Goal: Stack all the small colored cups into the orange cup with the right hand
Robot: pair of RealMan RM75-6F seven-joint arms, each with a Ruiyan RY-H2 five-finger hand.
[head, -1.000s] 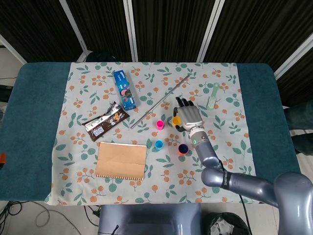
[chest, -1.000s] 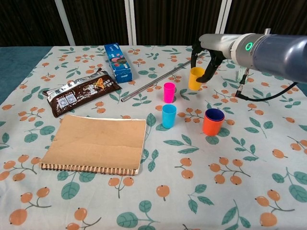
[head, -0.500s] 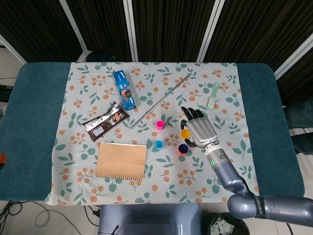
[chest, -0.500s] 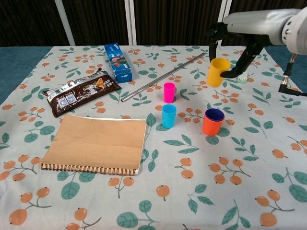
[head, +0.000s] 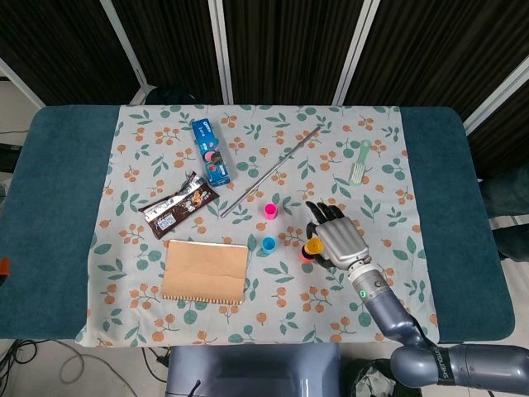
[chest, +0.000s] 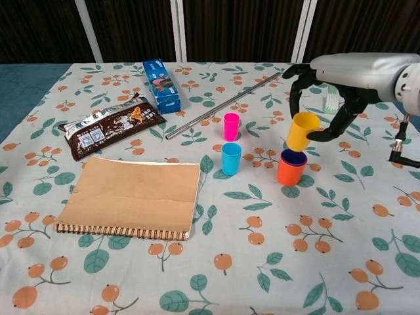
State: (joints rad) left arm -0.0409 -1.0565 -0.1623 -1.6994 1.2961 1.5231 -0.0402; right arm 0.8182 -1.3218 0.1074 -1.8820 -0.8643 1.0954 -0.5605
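Right robot hand point(chest: 328, 98) gripping tilted yellow cup point(chest: 301, 130) just above orange cup point(chest: 291, 167), chest view clearest, head view seemingly hiding the gap

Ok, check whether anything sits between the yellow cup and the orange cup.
Yes, a dark blue cup, nested in the orange cup. The right hand holds the yellow cup tilted just above the orange cup.

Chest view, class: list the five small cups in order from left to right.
Blue cup → pink cup → orange cup with the dark blue cup inside → yellow cup, held just above the orange one by the right hand.
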